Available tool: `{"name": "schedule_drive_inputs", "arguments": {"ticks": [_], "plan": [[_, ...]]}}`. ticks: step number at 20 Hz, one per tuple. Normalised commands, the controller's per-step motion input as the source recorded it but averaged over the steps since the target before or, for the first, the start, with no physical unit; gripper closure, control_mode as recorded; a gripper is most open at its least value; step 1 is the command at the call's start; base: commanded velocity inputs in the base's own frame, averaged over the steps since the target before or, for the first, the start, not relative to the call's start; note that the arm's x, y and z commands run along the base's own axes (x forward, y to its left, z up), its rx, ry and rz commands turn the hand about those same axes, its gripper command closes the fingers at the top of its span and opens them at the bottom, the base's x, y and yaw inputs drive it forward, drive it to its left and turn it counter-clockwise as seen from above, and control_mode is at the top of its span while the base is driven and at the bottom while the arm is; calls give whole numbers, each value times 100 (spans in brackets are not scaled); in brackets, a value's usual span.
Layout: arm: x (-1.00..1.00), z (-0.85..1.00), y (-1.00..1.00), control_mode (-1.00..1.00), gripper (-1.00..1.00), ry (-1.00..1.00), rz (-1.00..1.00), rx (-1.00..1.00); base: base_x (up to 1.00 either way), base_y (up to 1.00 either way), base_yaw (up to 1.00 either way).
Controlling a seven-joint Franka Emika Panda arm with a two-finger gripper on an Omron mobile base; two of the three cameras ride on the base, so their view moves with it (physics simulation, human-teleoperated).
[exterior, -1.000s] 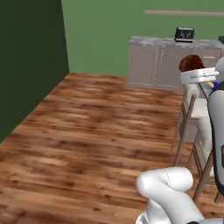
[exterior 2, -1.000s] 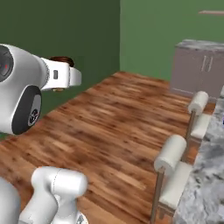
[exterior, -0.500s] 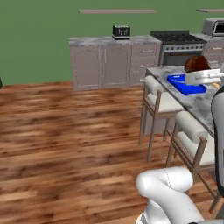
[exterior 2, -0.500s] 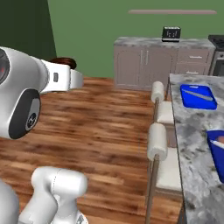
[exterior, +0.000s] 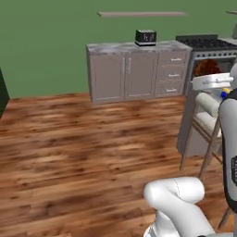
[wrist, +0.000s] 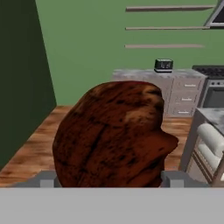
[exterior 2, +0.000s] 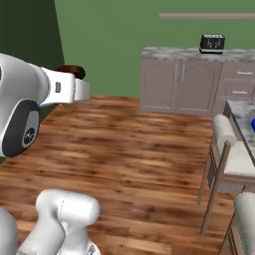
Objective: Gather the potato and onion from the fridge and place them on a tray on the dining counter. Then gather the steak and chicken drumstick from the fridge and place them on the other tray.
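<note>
The steak (wrist: 113, 135), a dark reddish-brown chunk with a pale spot, fills the middle of the hand view. My gripper (wrist: 110, 179) is shut on it, one finger (wrist: 46, 179) on each side. From the left base view the steak (exterior: 207, 68) sits at the raised white hand near the right edge. In the right base view the steak (exterior 2: 69, 70) peeks out behind the hand at upper left. The dining counter (exterior 2: 240, 112) with its marbled top lies at the right, with a sliver of blue tray (exterior 2: 252, 123) on it. The fridge, potato, onion and chicken drumstick are out of view.
Pale stools (exterior 2: 230, 149) stand along the counter's side. Grey wall cabinets (exterior: 134, 69) carry a black toaster (exterior: 146, 36), with a stove (exterior: 206, 44) to their right. Wood floor (exterior: 83, 148) spreads between me and them. A dark green wall (wrist: 22, 78) stands on the left.
The whole scene has swung across both base views, so the base has moved; cabinets and dining counter stayed in view. The steak has stayed in the gripper throughout.
</note>
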Motion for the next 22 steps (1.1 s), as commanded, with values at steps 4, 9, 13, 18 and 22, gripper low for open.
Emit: {"name": "schedule_drive_inputs", "arguments": {"ticks": [4, 9, 13, 18, 22], "plan": [[0, 0, 0, 100, 100, 0, 0, 0, 100, 36, -16], [0, 0, 0, 100, 100, 0, 0, 0, 22, 16, -94], [0, 0, 0, 100, 100, 0, 0, 0, 0, 0, -100], [0, 0, 0, 100, 100, 0, 0, 0, 0, 4, -99], [0, 0, 0, 100, 100, 0, 0, 0, 41, 60, -84]]}}
